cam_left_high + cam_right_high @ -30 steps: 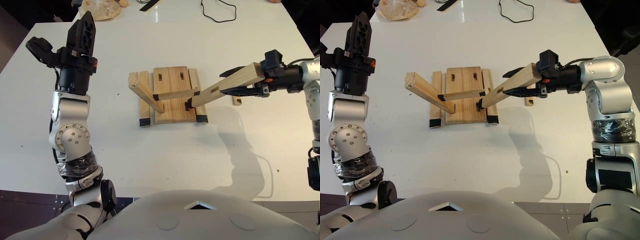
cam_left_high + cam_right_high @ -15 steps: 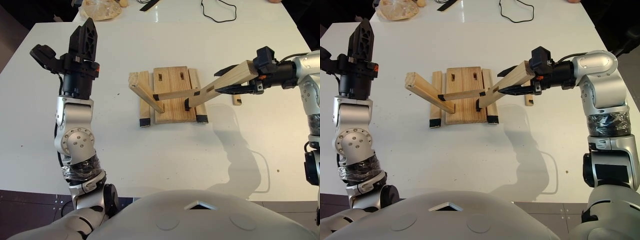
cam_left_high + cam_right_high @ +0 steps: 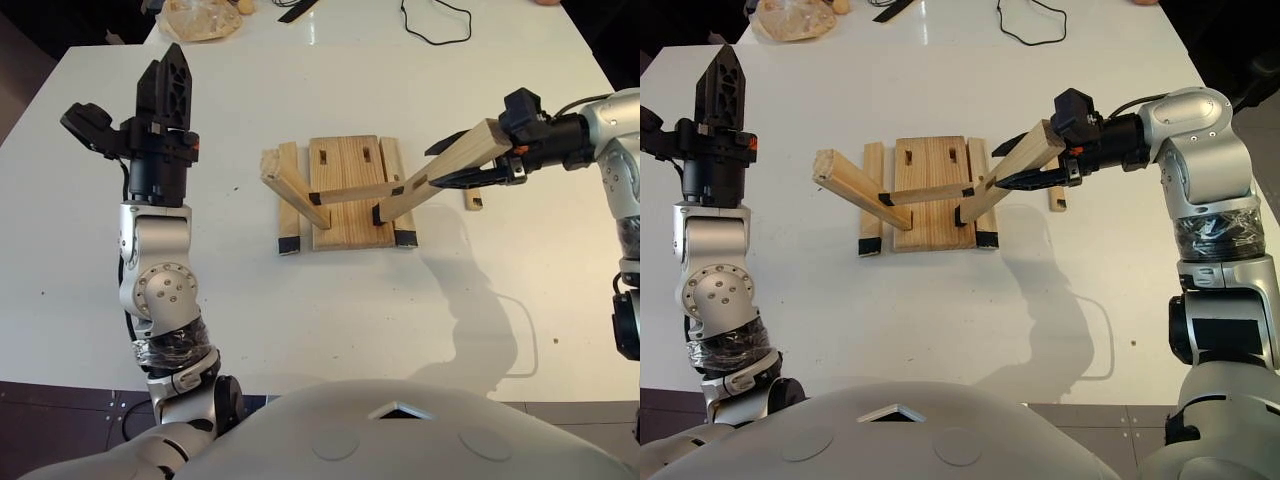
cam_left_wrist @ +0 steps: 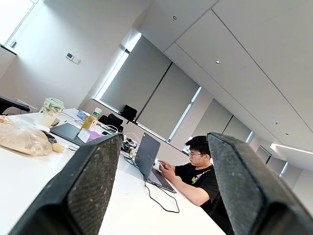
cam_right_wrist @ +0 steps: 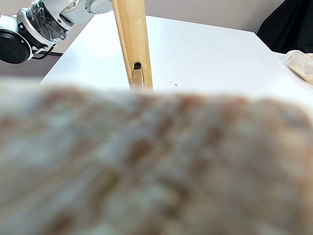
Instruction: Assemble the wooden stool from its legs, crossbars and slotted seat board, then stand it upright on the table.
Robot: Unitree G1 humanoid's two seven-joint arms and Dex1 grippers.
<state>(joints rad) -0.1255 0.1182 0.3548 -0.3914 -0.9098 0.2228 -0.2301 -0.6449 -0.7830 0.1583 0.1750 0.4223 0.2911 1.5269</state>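
Right gripper [image 3: 457, 162] is clamped on the top end of tilted leg [image 3: 425, 183]. Leg's far end is down over board [image 3: 345, 228]; contact unclear. Crossbar [image 3: 350, 189] links it to 2nd leg [image 3: 292, 187] beyond. Left gripper [image 3: 168, 80] is raised, fingers apart, empty, well off. Probably best: grip firm, tilt slowly, line the end with a slot, steady 2nd leg with the left.

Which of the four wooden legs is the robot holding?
The raised leg on its right, clamped in the right gripper. The other raised leg is ungripped; two flat legs lie loose.
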